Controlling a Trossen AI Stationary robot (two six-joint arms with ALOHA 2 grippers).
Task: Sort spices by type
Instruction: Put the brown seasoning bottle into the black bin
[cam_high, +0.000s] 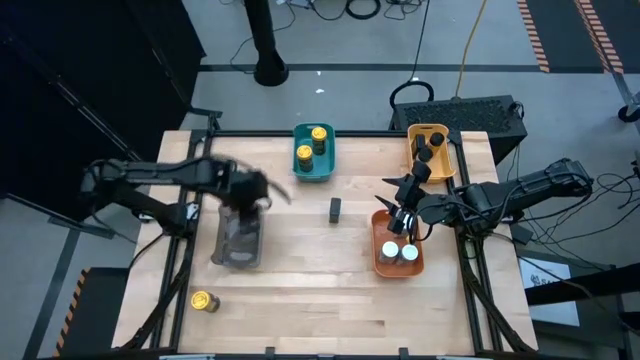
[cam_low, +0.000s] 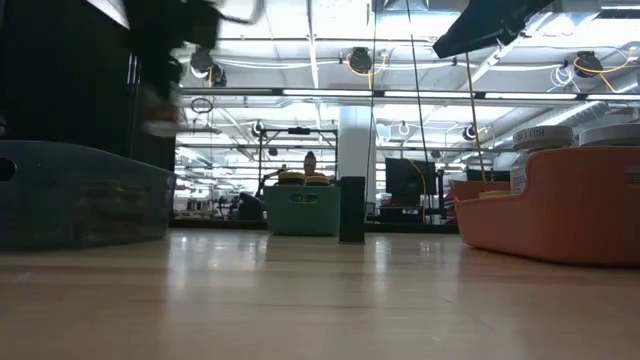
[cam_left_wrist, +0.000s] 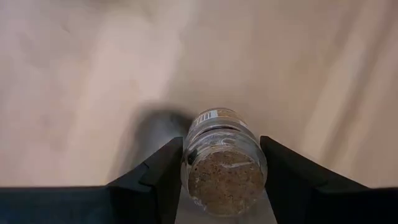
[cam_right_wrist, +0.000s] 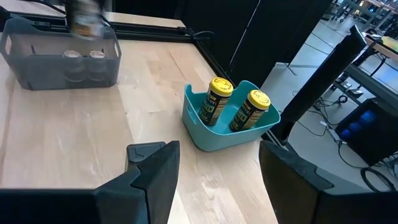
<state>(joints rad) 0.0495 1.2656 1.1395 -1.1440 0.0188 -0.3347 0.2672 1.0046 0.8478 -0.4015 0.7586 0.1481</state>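
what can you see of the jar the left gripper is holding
The spice jar is a small clear cylinder, glass or plastic by its look, filled with a brown ground spice. A pale label with a barcode wraps the end that points away from the wrist camera. It sits clamped between the two dark fingers of the left gripper, one on each side, and hangs above the light wooden table, touching nothing else. Its cap is not clearly visible. From above, the gripper hovers over the grey tray.

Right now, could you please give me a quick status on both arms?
Left gripper shut on brown-topped glass spice jar, above grey plastic tray. Right gripper open, empty. Nothing blocking.
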